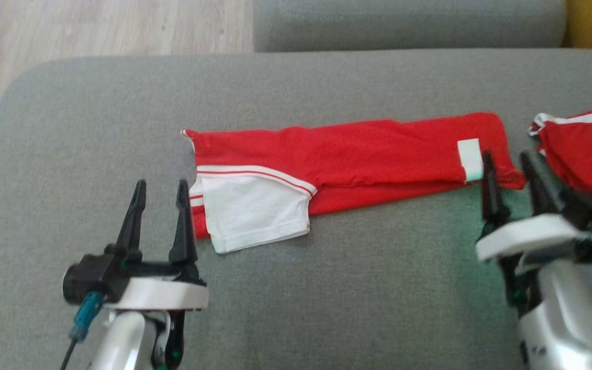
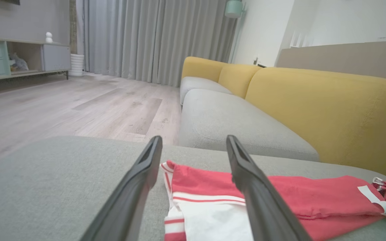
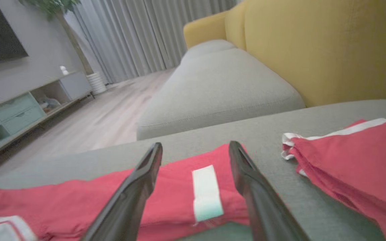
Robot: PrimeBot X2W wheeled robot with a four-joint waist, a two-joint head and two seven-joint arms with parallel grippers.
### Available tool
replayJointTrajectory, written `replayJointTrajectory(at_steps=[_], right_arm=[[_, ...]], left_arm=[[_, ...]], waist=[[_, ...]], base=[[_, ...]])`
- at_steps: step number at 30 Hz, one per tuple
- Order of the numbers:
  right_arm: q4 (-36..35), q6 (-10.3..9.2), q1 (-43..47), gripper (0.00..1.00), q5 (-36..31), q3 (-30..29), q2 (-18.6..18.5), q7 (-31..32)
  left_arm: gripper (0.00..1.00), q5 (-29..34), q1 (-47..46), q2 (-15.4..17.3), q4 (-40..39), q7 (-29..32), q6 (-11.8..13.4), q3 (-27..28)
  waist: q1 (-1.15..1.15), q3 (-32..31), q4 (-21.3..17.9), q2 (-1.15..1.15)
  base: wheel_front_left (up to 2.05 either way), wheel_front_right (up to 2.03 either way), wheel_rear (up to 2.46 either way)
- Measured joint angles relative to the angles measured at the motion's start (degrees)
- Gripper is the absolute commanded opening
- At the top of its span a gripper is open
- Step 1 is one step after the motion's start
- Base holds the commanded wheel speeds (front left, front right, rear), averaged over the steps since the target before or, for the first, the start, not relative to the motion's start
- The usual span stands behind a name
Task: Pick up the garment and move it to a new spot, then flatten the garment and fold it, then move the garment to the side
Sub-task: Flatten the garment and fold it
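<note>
The garment (image 1: 357, 162) is red with white trim and lies folded into a long strip across the grey cushion (image 1: 296, 308). A white sleeve (image 1: 250, 213) sticks out at its left end, and a white label (image 1: 469, 158) marks its right end. My left gripper (image 1: 161, 187) stands open just in front of the sleeve end, with nothing between its fingers. In the left wrist view the garment (image 2: 290, 197) lies past the left gripper (image 2: 194, 142). My right gripper (image 1: 506, 159) stands open at the label end. In the right wrist view the label (image 3: 206, 192) shows between its fingers (image 3: 246, 174).
A second red garment (image 1: 584, 151), folded, lies on the cushion at the far right, close to my right gripper. Beyond the cushion are a grey sofa seat (image 2: 233, 124) with yellow backrests (image 2: 330, 110) and wooden floor (image 1: 95, 25) at the upper left.
</note>
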Motion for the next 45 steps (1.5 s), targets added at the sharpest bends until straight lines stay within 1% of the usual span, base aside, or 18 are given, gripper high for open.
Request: replayJointTrajectory(at_steps=[2, 6, 10, 11, 15, 20, 21, 22, 23, 29, 33, 35, 37, 39, 44, 45], right_arm=[[2.0, 0.0, -3.1, 1.0, -1.5, -2.8, 0.0, 1.5], [7.2, 0.0, -9.6, 1.0, -5.0, -9.1, -0.2, 4.1], [14.1, 0.0, -14.2, 1.0, -9.1, -15.0, -0.3, 6.2], [17.1, 0.0, -15.3, 1.0, -11.4, -17.3, -0.3, 6.6], [22.6, 0.0, -16.9, 1.0, -14.6, -20.9, -0.3, 7.3], [27.6, 0.0, -19.2, 1.0, -16.9, -22.1, -0.3, 8.0], [28.4, 0.0, -19.9, 0.75, -17.0, -22.0, -0.3, 8.2], [28.9, 0.0, -20.5, 0.13, -17.0, -22.0, -0.3, 8.2], [29.6, 0.0, -21.0, 0.0, -17.1, -21.8, -0.3, 8.2], [31.3, 0.0, -21.3, 0.0, -18.0, -21.7, -0.6, 5.6], [30.5, 0.0, -21.0, 0.0, -18.7, -23.9, -3.6, 4.1], [29.1, 0.0, -20.7, 0.0, -18.6, -25.5, -5.4, 3.6], [27.5, 0.0, -20.7, 0.0, -17.8, -26.1, -6.4, 3.6], [26.0, 0.0, -20.6, 0.0, -17.1, -26.1, -6.5, 3.6], [20.9, 0.0, -19.8, 0.0, -14.7, -24.5, -5.2, 4.4], [20.9, 0.0, -19.8, 0.0, -14.7, -24.5, -5.2, 4.4]], left_arm=[[1.0, 1.0, -1.4, -0.4, 0.5, 0.0, -1.1, 0.1], [1.0, 2.4, -3.5, -1.3, 1.0, 0.0, -2.4, 0.6], [1.0, 3.5, -5.1, -1.9, 1.5, 0.0, -3.4, 0.9], [1.0, 3.8, -5.5, -2.1, 1.7, 0.0, -3.9, 1.2], [1.0, 3.9, -5.8, -2.2, 1.9, 0.0, -4.4, 1.7], [1.0, 4.4, -5.9, -2.3, 2.1, 0.0, -4.4, 2.0], [1.0, 4.4, -6.0, -2.4, 2.1, 0.0, -4.4, 2.0], [1.0, 4.4, -6.0, -2.4, 2.2, 0.0, -4.4, 2.0], [1.0, 4.7, -6.0, -2.4, 2.2, 0.0, -4.5, 2.0], [1.0, 4.8, -6.0, -2.4, 2.4, 0.0, -4.4, 2.2], [1.0, 4.8, -5.9, -2.4, 2.4, 0.0, -4.4, 2.2], [1.0, 4.8, -5.8, -2.4, 2.3, 0.0, -4.4, 2.2], [1.0, 4.8, -5.6, -2.4, 2.1, 0.0, -4.4, 2.2], [1.0, 4.8, -5.4, -2.4, 2.1, 0.0, -4.4, 2.2], [1.0, 4.8, -3.6, -2.4, 2.1, 0.0, -4.4, 2.2], [1.0, 4.8, -3.6, -2.4, 2.1, 0.0, -4.4, 2.2]], waist=[[0.0, 1.3, 0.2, 0.0], [0.01, 3.9, 1.0, 0.0], [0.02, 6.5, 1.9, 0.0], [0.01, 7.2, 2.5, 0.0], [0.01, 8.2, 3.2, 0.0], [0.0, 8.5, 3.2, 0.0], [0.0, 8.5, 3.2, 0.0], [0.0, 8.6, 3.1, 0.0], [0.0, 8.5, 3.0, 0.0], [0.0, 7.3, 2.2, 0.0], [0.0, 5.7, 1.3, 0.0], [-0.01, 5.0, 1.0, 0.0], [-0.01, 4.5, 0.4, 0.0], [0.0, 3.9, 0.0, 0.0], [-0.01, 2.3, -0.6, 0.0], [-0.01, 2.3, -0.6, 0.0]], base=[[0.0, 0.0, 0.0], [0.0, 0.0, 0.0], [0.0, 0.0, 0.0], [0.0, 0.0, 0.0], [0.0, 0.0, 0.0], [0.0, 0.0, 0.0], [0.0, 0.0, 0.0], [0.0, 0.0, 0.0], [0.0, 0.0, 0.0], [0.0, 0.0, 0.0], [0.0, 0.0, 0.0], [0.0, 0.0, 0.0], [0.0, 0.0, 0.0], [0.0, 0.0, 0.0], [0.0, 0.0, 0.0], [0.0, 0.0, 0.0]])
